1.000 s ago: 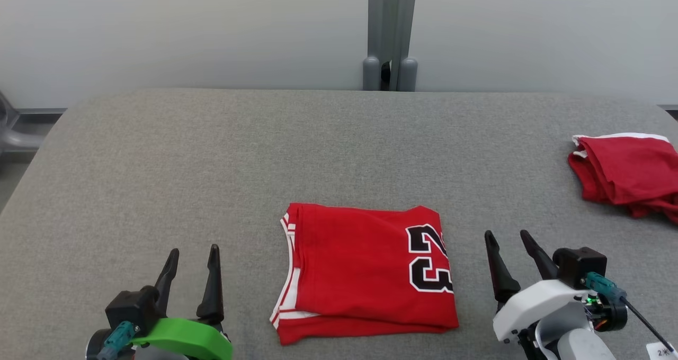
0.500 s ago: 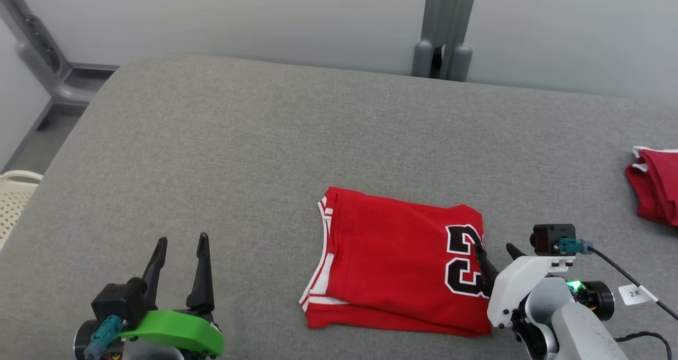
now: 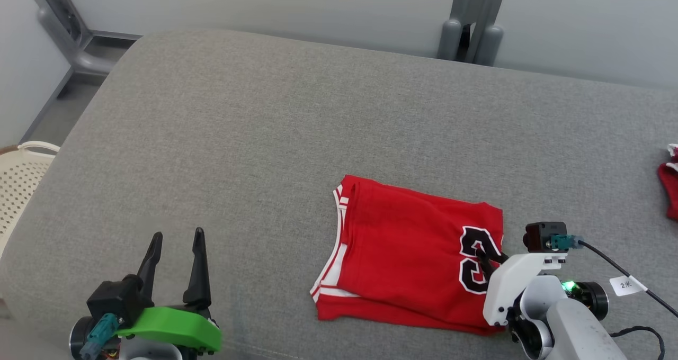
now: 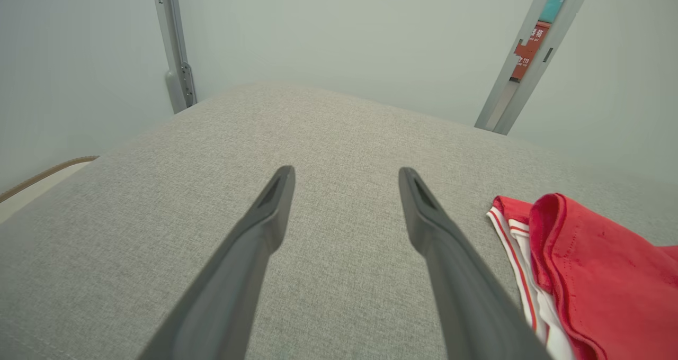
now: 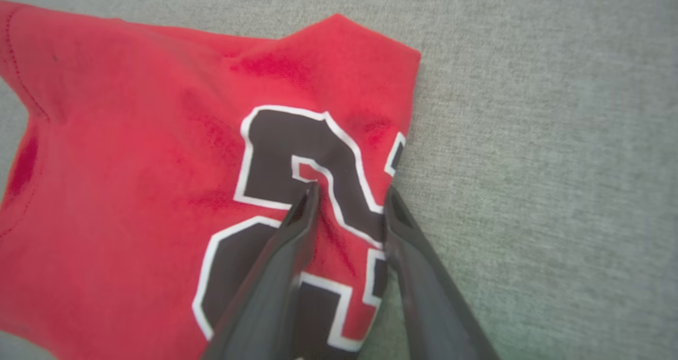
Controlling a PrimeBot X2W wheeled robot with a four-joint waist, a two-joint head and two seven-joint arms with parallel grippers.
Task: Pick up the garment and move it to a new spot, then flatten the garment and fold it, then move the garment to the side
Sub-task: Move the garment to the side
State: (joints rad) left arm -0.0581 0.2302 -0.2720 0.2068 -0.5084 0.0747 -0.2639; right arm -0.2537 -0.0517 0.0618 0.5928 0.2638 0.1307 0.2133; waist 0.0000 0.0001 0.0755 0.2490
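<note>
The folded red garment [image 3: 408, 254] with a black number lies on the grey padded table [image 3: 238, 137], right of centre near the front. My right gripper [image 3: 490, 255] is down on its right edge, over the number. In the right wrist view the garment [image 5: 132, 164] bunches into a ridge between the fingers of that gripper [image 5: 352, 190], which is still closing on the cloth. My left gripper [image 3: 177, 234] hovers open at the front left, well clear. The left wrist view has that gripper [image 4: 345, 170] wide open over bare table, with the garment [image 4: 598, 264] to its right.
Another red cloth [image 3: 668, 182] lies at the table's far right edge. A white perforated basket [image 3: 21, 174] stands off the left side. Grey posts [image 3: 471, 32] rise behind the back edge. Bare table stretches across the left and back.
The head camera has swung left, shifting the scene rightward. My right gripper moved from beside the garment onto its right edge and narrowed on the cloth. The left gripper stayed open.
</note>
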